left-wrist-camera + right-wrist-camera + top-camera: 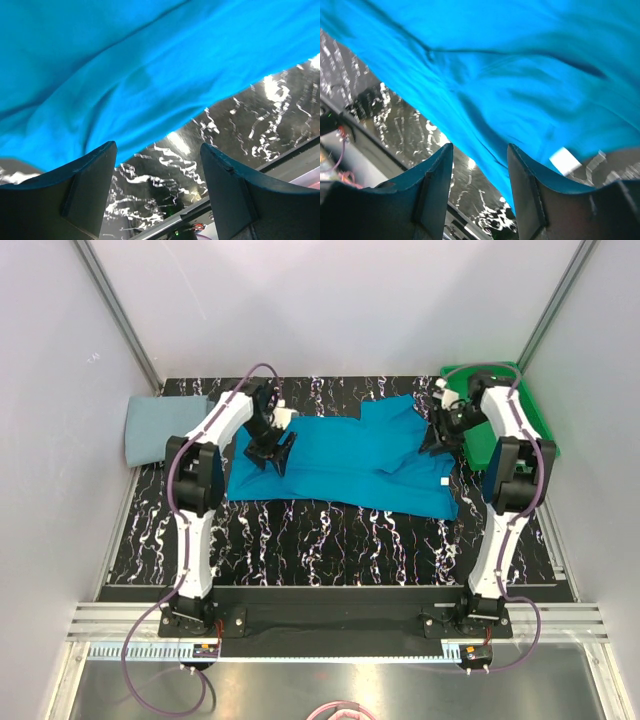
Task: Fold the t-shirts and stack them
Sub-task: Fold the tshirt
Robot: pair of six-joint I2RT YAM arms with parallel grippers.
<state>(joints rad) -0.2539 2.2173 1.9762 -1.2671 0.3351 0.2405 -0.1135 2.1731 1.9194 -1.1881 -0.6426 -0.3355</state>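
Moving above opposite ends of teal shirt [340,455] with left end effector [157,146] and right end effector [480,147] open, gripping nothing.

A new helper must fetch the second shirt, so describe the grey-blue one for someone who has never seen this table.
Start at the black, white-veined table and go to its far left corner. There lies the grey-blue t-shirt, a compact folded-looking rectangle by the left wall. Unlike the bright teal t-shirt spread wide in the middle, it is pale, dull and small.
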